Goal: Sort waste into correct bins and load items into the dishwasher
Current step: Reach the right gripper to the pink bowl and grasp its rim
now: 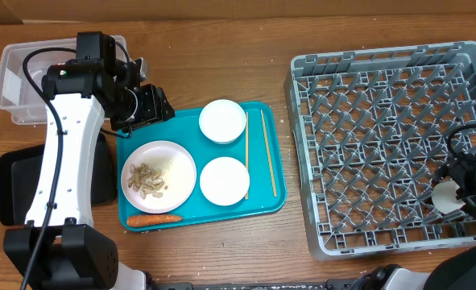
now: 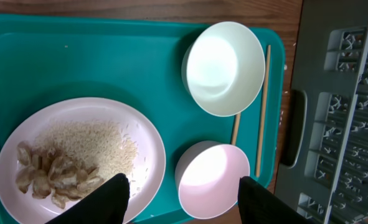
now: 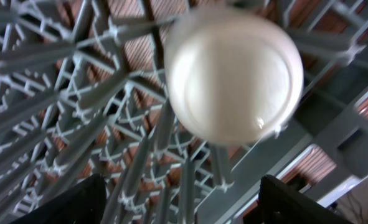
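Observation:
A teal tray holds a pale plate (image 1: 159,176) with nut scraps (image 1: 146,180) and rice (image 2: 96,146), two white bowls (image 1: 222,121) (image 1: 224,180), chopsticks (image 1: 262,153) and an orange carrot (image 1: 153,218). My left gripper (image 1: 149,105) is open and empty above the tray's far left corner. In the left wrist view its fingers (image 2: 182,179) frame the plate (image 2: 146,134) and the near bowl (image 2: 212,180). My right gripper (image 1: 463,193) is open over the grey dish rack (image 1: 382,137), just behind a white bowl (image 3: 233,74) lying in the rack. No wrapper or tissue shows.
A clear tub (image 1: 20,80) stands at the far left. A black tray (image 1: 12,185) lies in front of it, partly under my left arm. The teal tray (image 1: 274,201) sits between them and the rack.

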### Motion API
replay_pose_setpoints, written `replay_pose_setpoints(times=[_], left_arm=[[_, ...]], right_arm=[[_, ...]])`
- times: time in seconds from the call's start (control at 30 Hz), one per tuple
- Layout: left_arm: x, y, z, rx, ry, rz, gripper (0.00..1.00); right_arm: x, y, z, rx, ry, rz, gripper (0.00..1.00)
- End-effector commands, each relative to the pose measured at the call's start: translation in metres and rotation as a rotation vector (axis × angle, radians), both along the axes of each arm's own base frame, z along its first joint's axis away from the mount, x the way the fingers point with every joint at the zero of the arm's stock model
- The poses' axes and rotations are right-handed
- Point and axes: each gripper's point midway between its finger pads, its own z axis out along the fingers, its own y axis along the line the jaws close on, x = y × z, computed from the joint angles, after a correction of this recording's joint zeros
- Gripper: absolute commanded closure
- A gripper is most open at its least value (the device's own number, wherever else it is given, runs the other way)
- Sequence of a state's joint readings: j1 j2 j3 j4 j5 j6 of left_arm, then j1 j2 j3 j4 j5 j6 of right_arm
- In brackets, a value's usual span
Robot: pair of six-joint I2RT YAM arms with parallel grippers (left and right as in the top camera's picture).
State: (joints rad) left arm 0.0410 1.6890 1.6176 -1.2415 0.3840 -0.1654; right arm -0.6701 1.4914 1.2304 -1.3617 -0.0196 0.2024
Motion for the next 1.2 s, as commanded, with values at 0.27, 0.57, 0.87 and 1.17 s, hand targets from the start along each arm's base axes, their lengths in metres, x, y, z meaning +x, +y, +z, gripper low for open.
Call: replay_pose_setpoints(times=[0.27,0.57,0.87,1.17], left_arm=[[-0.014,0.029,-0.001,0.174,0.043,0.043,0.41],[-0.017,0.047,-0.005,0.262,0.076,0.131,0.38],[-0.017,0.048,-0.005,0.26,0.081,0.148,0.35],[-0.019,0.048,-0.005,0.261,0.087,0.147,0.34]], right_arm=[[0.094,0.099,0.142,0.237,-0.685,0.476,0.24],[0.106,0.271,0.125,0.32,-0.607,1.045,0.23],[0.094,0.375,0.034,0.319,-0.309,1.231,0.24],[0.067,0.411,-0.061,0.34,-0.01,1.276,0.39]])
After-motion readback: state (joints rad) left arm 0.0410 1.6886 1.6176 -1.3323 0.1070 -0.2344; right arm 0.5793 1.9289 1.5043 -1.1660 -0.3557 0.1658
